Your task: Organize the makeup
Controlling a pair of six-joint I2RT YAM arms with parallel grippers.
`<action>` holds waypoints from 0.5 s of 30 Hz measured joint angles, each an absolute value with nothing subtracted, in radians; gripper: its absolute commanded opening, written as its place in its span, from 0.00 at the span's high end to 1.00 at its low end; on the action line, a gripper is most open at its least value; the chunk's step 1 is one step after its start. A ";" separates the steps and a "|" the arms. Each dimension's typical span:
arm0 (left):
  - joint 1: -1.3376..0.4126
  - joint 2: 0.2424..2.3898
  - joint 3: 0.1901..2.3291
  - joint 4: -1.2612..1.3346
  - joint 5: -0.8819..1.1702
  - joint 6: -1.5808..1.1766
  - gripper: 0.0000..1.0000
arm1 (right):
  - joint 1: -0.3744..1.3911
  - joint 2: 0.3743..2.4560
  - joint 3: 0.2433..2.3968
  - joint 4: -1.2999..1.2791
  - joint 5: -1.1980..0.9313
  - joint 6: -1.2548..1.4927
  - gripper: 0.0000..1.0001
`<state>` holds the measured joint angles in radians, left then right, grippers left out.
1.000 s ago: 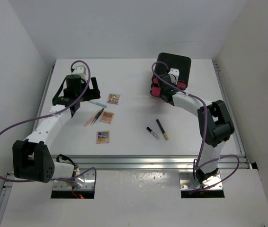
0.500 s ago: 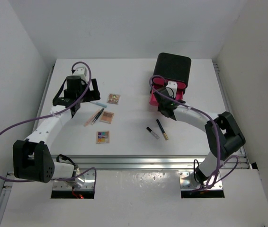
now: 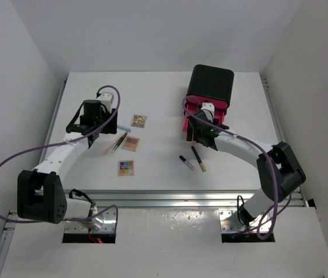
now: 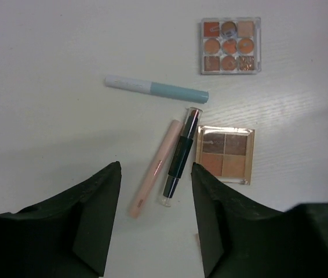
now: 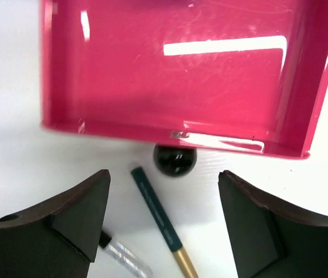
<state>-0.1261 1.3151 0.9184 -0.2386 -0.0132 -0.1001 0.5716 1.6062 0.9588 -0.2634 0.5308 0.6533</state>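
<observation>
My left gripper point(image 3: 99, 123) point(image 4: 155, 231) is open and empty, hovering just left of a pink stick point(image 4: 155, 168) and a black stick point(image 4: 180, 156) point(image 3: 116, 142). A pale blue stick point(image 4: 157, 88) point(image 3: 120, 127), a tan palette point(image 4: 225, 153) point(image 3: 131, 143) and a multicolour palette point(image 4: 230, 45) point(image 3: 139, 121) lie beyond them. A third palette point(image 3: 126, 168) lies nearer. My right gripper point(image 3: 202, 132) point(image 5: 164, 231) is open and empty, just in front of the black knob point(image 5: 175, 160) of the pulled-out pink drawer point(image 5: 175, 69) point(image 3: 201, 119). A gold-tipped stick point(image 5: 159, 217) point(image 3: 198, 158) and a silver-tipped stick point(image 5: 123, 258) point(image 3: 187, 162) lie below it.
The black box point(image 3: 211, 84) stands at the back right with its pink drawer sticking out toward me; the drawer's inside shows nothing in it. White walls close in the table on the left, right and back.
My right gripper drew the pink drawer out of the black box toward me, then let go of the knob. My left gripper came down a little, toward the sticks.
</observation>
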 measured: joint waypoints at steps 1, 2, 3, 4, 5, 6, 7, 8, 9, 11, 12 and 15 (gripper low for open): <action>-0.125 1.316 0.918 -0.247 0.003 -0.070 0.47 | 0.575 1.592 0.957 -0.270 0.517 0.636 0.25; -0.125 1.316 0.918 -0.256 0.015 -0.035 0.50 | 0.579 1.577 0.953 -0.274 0.505 0.619 0.27; -0.124 1.317 0.918 -0.264 0.025 -0.002 0.51 | 0.583 1.559 0.949 -0.278 0.486 0.600 0.29; -0.124 1.317 0.918 -0.270 0.036 0.038 0.52 | 0.587 1.529 0.934 -0.280 0.458 0.573 0.34; -0.124 1.317 0.915 -0.273 0.045 0.072 0.54 | 0.588 1.519 0.928 -0.283 0.450 0.565 0.37; -0.124 1.317 0.910 -0.275 0.057 0.115 0.56 | 0.591 1.497 0.912 -0.283 0.421 0.545 0.39; -0.124 1.317 0.904 -0.281 0.073 0.161 0.56 | 0.592 1.476 0.894 -0.286 0.394 0.523 0.39; -0.124 1.318 0.899 -0.292 0.093 0.208 0.51 | 0.593 1.457 0.875 -0.290 0.360 0.505 0.36; -0.124 1.319 0.896 -0.308 0.118 0.252 0.44 | 0.593 1.444 0.862 -0.295 0.332 0.487 0.32; -0.131 1.319 0.893 -0.351 0.194 0.365 0.18 | 0.593 1.434 0.845 -0.309 0.274 0.449 0.22; -0.133 1.319 0.892 -0.385 0.238 0.445 0.11 | 0.593 1.433 0.843 -0.321 0.242 0.430 0.19; -0.157 1.321 0.892 -0.514 0.363 0.676 0.00 | 0.593 1.435 0.848 -0.365 0.173 0.380 0.16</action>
<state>-0.1574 1.3212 0.8917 -0.5137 0.3634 0.6762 0.5926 1.4345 0.8482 -0.3649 0.1734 0.3801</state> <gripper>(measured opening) 0.975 0.825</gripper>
